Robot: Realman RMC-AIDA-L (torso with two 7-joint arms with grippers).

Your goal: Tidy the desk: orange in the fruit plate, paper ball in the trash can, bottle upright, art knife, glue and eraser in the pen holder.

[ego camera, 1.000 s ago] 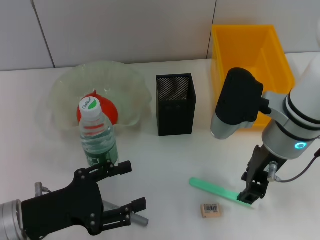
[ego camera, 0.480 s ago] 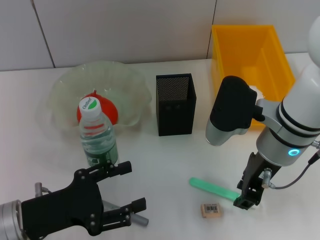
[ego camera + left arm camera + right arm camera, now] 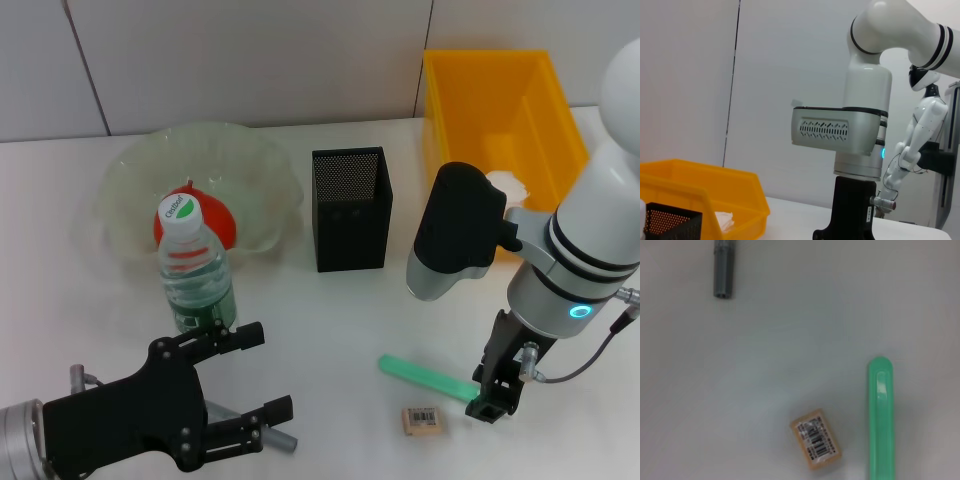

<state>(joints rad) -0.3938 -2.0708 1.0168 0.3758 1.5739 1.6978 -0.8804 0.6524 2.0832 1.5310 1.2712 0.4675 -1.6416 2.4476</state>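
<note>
The orange lies in the pale-green fruit plate, partly behind the upright bottle. The black mesh pen holder stands mid-table. A white paper ball rests inside the yellow trash can. The green art knife lies flat near the front, with the beige eraser just in front of it. My right gripper hangs over the knife's right end. A grey glue stick lies by my open left gripper at the front left.
The right arm's bulky forearm hangs in front of the trash can. In the left wrist view the right arm fills the middle, with the trash can and pen holder corner low at one side.
My right arm has shifted a little left and toward the table's front, uncovering the paper ball in the trash can. The knife, eraser and left arm have not moved.
</note>
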